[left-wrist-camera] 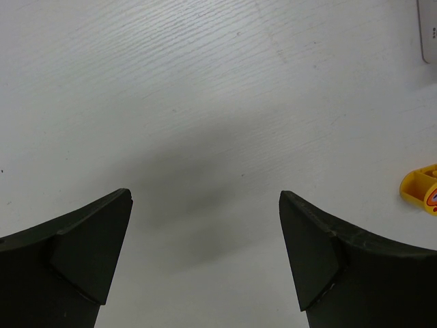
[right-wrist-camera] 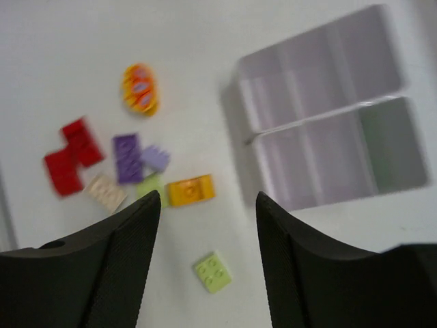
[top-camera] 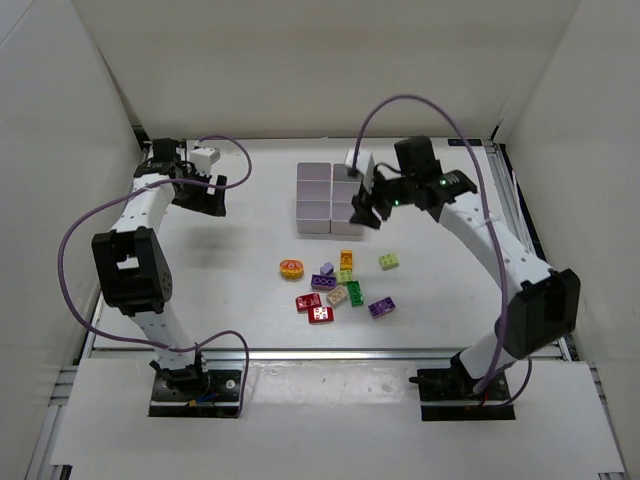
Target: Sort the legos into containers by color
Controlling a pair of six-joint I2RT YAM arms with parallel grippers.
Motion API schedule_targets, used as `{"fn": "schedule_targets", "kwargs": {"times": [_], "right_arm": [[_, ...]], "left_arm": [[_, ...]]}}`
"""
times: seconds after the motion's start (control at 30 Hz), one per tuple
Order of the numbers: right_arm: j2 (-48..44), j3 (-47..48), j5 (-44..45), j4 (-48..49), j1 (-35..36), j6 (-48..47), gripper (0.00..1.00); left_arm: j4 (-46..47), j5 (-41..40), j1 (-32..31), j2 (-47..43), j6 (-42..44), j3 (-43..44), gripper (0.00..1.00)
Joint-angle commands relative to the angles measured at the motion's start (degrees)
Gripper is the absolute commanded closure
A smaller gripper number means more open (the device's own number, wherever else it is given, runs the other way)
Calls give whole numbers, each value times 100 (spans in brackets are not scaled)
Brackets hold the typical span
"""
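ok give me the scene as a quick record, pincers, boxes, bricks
left pincer: open, empty, over bare table left of the boxes
right pincer: open, empty, by the boxes' near right corner
boxes: white block of six, far centre
bricks: loose cluster on the table nearer than the boxes; red, purple, lime, green, tan, orange
sorted so far: cannot tell, box insides blurred

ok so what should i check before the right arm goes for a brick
1. Right gripper open and empty: ok.
2. Left gripper open, away from the legos: ok.
3. Containers upright, tops open: ok.
4. What each container holds: cannot tell, wrist view blurred.
5. Room around the target: not ok in the cluster, bricks touch; the lone lime brick lies apart.
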Motion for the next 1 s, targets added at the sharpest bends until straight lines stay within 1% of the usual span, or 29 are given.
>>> {"fn": "schedule_targets", "kwargs": {"times": [0.0,0.03,0.07,0.1,0.17,0.2,0.23,0.27,0.3,0.37,0.4,0.47,0.5,0.53,0.57,0.67,0.8,0.83,0.97], "right_arm": [[-236,-861,-1096,-1846,177,-2157,36],[-324,-1055,-1096,-2109,221,-2438,36],[-490,-1413,-1131,-2199,239,-2911,35],[-562,-1565,-1131,-2235,274,-3072,34],[-589,-1898,-983,-1999,449,-2952,28],[-510,-1918,-642,-1815,555,-2264,23],[-414,-1909,-491,-1622,625,-1891,21],[-300,-1944,-359,-1481,757,-1479,21],[-238,-2014,-279,-1305,775,-648,22],[-456,-2372,-270,-690,802,-45,23],[-596,-2471,-200,-549,819,498,23],[-676,-2673,-103,-232,881,1001,23],[-729,-2717,71,-66,890,1430,23],[-738,-2796,247,-12,890,1626,24],[-729,-2797,405,-3,890,1785,27],[-563,-2779,1152,-143,890,2444,27],[-387,-2771,1637,-222,881,3121,28],[-343,-2779,1759,-196,907,3444,28],[-203,-2762,2085,-82,1153,3483,34]], "left_arm": [[37,207,-35,-162,87,-59,1],[37,207,-44,-170,87,-68,1],[37,216,-53,-162,79,-68,1],[37,224,-44,-161,70,-68,0],[20,233,-27,-205,70,-103,1],[37,225,-27,-214,70,-112,1],[37,216,-44,-249,53,-129,0],[37,172,-36,-293,52,-155,1],[37,172,-35,-319,52,-217,1],[37,163,-44,-416,87,-304,1],[46,172,-36,-442,87,-444,1],[125,137,-36,-557,105,-594,1],[160,119,-35,-600,105,-726,1],[186,76,-35,-679,105,-788,1],[213,32,-35,-715,88,-849,1],[327,-92,-35,-934,96,-1069,1],[529,-303,-35,-1128,70,-1368,1],[616,-338,-35,-1189,70,-1490,1],[652,-356,-35,-1286,17,-1614,1]]}}
